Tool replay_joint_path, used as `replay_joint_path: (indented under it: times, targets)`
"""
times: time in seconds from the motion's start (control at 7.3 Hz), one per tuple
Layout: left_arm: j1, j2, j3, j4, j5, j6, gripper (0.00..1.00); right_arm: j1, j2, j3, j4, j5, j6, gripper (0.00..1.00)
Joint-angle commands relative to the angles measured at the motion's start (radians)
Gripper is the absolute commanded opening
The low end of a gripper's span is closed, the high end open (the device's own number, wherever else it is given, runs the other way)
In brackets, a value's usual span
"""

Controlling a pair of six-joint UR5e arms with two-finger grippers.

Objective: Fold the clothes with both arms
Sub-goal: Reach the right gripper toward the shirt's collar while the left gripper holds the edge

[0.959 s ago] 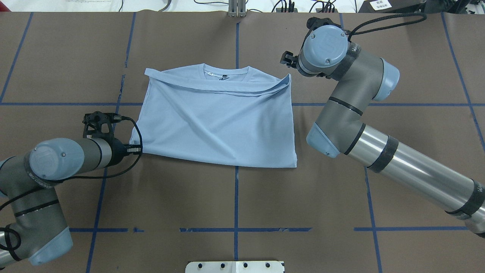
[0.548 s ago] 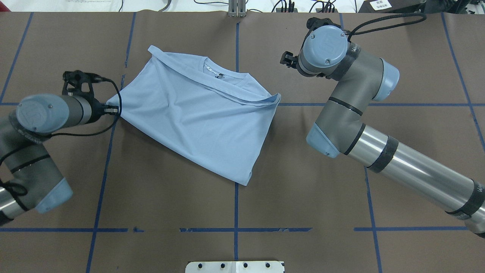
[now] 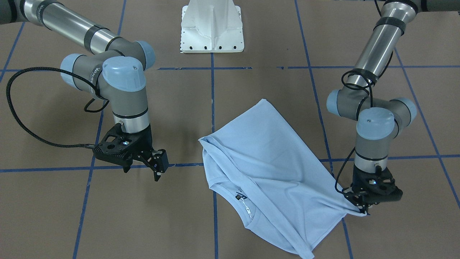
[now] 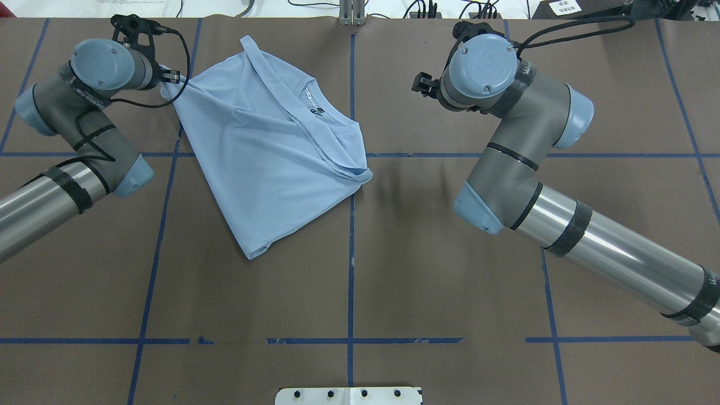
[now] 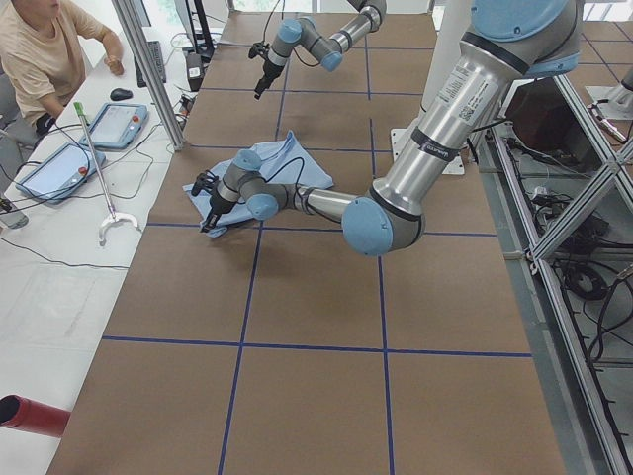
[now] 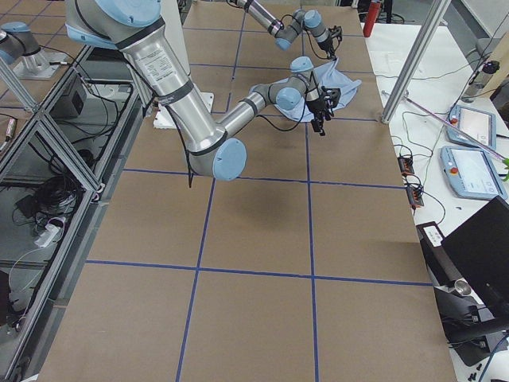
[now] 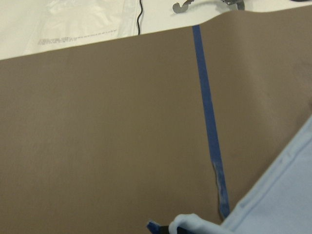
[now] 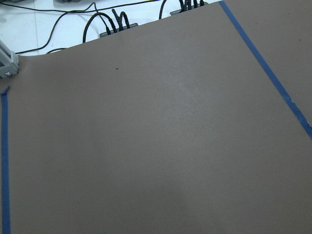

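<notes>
The light blue T-shirt (image 4: pixel 264 163) lies folded and skewed on the brown table, left of centre, neck label (image 4: pixel 315 111) facing up. The same T-shirt (image 3: pixel 273 169) stretches toward my left gripper (image 3: pixel 363 211), which is shut on one corner at the table's far left. In the overhead view my left gripper (image 4: pixel 167 85) sits under its wrist. The left wrist view shows a pinched bit of cloth (image 7: pixel 187 223) at the bottom edge. My right gripper (image 3: pixel 157 168) hovers open and empty, apart from the shirt. It also shows as my right gripper (image 4: pixel 419 84) in the overhead view.
The white pedestal base (image 3: pixel 212 32) stands at the robot's side of the table. Blue tape lines (image 4: pixel 350 253) cross the brown cover. Cables (image 4: pixel 422 8) run along the far edge. A person (image 5: pixel 45 54) sits at a side table with tablets (image 5: pixel 114 124).
My left gripper has swung from the near left to the far left, dragging the shirt's corner and turning the whole shirt leftward, away from the right gripper. The right arm barely moved.
</notes>
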Motion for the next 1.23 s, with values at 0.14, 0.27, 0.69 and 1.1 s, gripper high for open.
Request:
replay_joint_path:
  times: [0.14,0.27,0.69,1.1]
  targets:
    - [-0.039,0.005,-0.01,-0.071,-0.013,0.125,0.99,-0.008,0.027,-0.004,-0.004,-0.002,0.014,1.0]
    - [-0.045,0.083,-0.114,-0.085,-0.098,0.176,1.0,-0.023,0.059,-0.027,-0.005,-0.003,0.058,1.0]
    - [-0.05,0.165,-0.258,-0.088,-0.185,0.169,1.0,-0.104,0.244,-0.255,0.054,-0.072,0.261,0.74]
    - [-0.05,0.166,-0.264,-0.09,-0.185,0.161,1.0,-0.176,0.323,-0.403,0.116,-0.118,0.27,0.58]
